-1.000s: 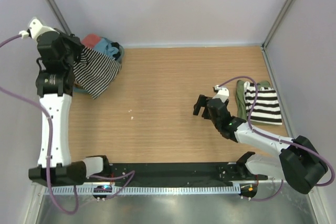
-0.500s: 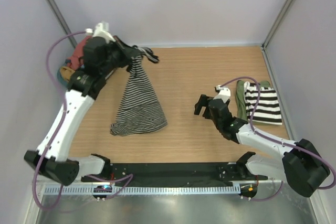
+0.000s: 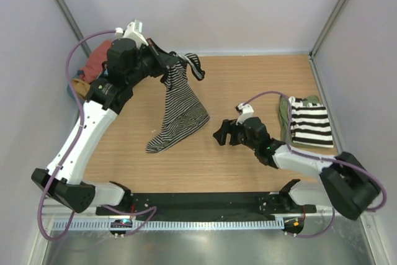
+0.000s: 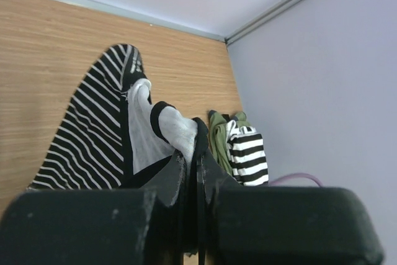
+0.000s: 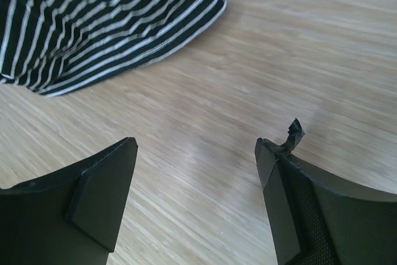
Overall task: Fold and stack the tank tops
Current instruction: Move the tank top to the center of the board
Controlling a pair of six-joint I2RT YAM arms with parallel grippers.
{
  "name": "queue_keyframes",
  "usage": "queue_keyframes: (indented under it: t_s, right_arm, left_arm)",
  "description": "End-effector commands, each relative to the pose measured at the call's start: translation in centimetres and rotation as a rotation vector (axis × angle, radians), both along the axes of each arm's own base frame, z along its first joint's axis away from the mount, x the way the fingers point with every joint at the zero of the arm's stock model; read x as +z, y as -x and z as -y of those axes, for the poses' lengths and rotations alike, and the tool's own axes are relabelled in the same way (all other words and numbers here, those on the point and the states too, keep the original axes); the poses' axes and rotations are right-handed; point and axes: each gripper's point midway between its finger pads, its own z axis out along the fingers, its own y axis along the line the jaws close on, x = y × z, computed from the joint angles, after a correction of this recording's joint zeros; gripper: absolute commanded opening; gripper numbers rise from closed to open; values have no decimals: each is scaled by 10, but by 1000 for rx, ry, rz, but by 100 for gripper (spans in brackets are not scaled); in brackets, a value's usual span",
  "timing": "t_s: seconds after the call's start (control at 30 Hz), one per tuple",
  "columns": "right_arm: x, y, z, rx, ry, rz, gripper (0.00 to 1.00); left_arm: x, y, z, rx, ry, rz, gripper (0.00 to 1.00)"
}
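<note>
My left gripper [image 3: 175,66] is shut on the top edge of a black-and-white striped tank top [image 3: 180,113] and holds it up, its lower end trailing on the table. In the left wrist view the cloth [image 4: 93,141] is pinched between my fingers [image 4: 192,153]. My right gripper [image 3: 221,134] is open and empty, low over the wood, just right of the hanging top's hem [image 5: 93,23]. A folded striped top [image 3: 310,122] lies on a folded olive green top [image 3: 285,113] at the right edge, also in the left wrist view [image 4: 247,153].
A pile of coral and mustard tops [image 3: 93,66] sits at the back left corner behind my left arm. Grey walls close in the table at the back and both sides.
My left gripper has carried the striped top from the back left corner out to the middle of the table. My right gripper has moved left toward it.
</note>
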Motion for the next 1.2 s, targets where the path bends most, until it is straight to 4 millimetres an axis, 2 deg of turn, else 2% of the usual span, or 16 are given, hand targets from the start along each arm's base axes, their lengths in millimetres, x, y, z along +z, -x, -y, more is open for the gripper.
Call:
queue_keyframes:
  t_s: [0.0,0.23,0.37,0.4,0.5,0.57,0.6,0.7,0.8,0.93,1.07,1.13,1.17]
  right_arm:
    - [11,-3,-47,189,-54,26,85]
    - [13,-23,-63,201,-16,25,93]
    - [12,-31,-74,242,2,47,92]
    - [3,-34,-74,246,29,38,90]
    - [-4,-44,-74,246,86,48,84]
    - [-2,-50,-77,256,114,74,84]
    - [-11,-51,-75,265,165,78,85]
    - [-12,-55,-76,268,176,118,89]
    - [-9,-51,-80,315,170,145,93]
    - [8,-40,-87,376,149,190,94]
    - [27,-24,-91,408,135,244,90]
    - [29,-12,-92,431,126,250,89]
    - [40,-8,-93,435,107,273,89]
  left_arm:
    - [3,0,4,-26,22,22,0]
    - [6,2,8,-51,18,29,0]
    - [7,-1,7,-50,-1,28,0]
    - [4,-1,6,-51,-15,22,0]
    - [-4,-4,3,-33,-48,4,0]
    - [-10,-5,3,-32,-62,-5,0]
    - [-11,-5,3,-38,-66,-3,0]
    - [-7,0,9,-85,-64,4,0]
    - [-2,8,14,-142,-71,7,0]
    - [8,26,17,-216,-91,17,0]
    - [23,45,14,-263,-105,43,0]
    - [35,54,9,-263,-107,72,0]
    - [36,58,6,-263,-120,74,0]
